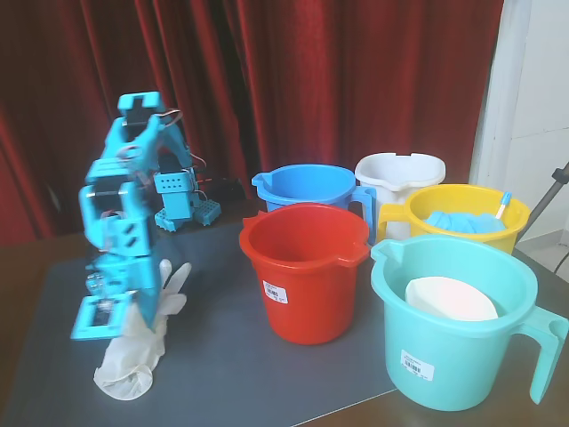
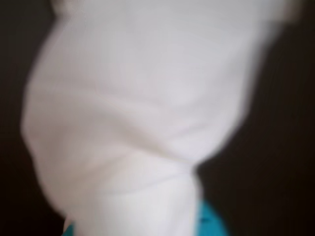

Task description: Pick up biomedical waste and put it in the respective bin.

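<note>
A dark red curtain [image 1: 338, 80] is hung across the back of the scene, and a grey mat [image 1: 222, 356] is laid over a brown table [image 1: 27, 267] in the fixed view. The blue arm [image 1: 124, 205] is seen at the left of the mat, folded forward and down. Five buckets are grouped at the right. The teal bucket [image 1: 462, 356], nearest the camera, is fitted with a handle, and a white bowl-shaped item [image 1: 449, 298] is held inside it. The red bucket [image 1: 307, 271] is placed just left of it, marked by a small barcode sticker, with a blue bucket [image 1: 311, 187] behind. A yellow bucket [image 1: 467, 218] holding blue gloves [image 1: 462, 222] and a white bucket [image 1: 400, 178] are set at the back right.

The white glove [image 1: 142, 342] is found on the mat at the arm's foot, well apart from the red bucket, its fingers pointed up beside the gripper [image 1: 120, 325] and its cuff bunched on the mat. In the wrist view the glove [image 2: 142, 113] is shown blurred and filling most of the frame, with teal parts at the bottom edge. Whether the jaws are closed on the glove cannot be told from either view.
</note>
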Tool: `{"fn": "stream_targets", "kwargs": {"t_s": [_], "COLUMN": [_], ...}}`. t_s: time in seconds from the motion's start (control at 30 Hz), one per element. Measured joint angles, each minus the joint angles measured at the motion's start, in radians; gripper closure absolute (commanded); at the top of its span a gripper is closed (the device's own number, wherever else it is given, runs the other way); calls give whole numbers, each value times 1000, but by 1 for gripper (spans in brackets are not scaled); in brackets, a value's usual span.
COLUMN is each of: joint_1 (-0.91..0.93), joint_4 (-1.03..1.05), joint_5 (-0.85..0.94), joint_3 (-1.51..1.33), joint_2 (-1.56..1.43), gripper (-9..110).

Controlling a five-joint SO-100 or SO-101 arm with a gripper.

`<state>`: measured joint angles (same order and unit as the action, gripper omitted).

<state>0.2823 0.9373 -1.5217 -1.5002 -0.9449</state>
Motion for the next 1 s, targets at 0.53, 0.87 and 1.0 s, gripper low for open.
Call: {"fn": "stream_targets", "kwargs": {"t_s": [0.53,0.87,1.0], "joint_1": [12,-83,-140], "joint_4": [222,591,660], "joint_5": [-20,-124,-186], "joint_3": [193,583,715], "joint_2": [-253,-328,-336], "gripper": [102,102,102]}}
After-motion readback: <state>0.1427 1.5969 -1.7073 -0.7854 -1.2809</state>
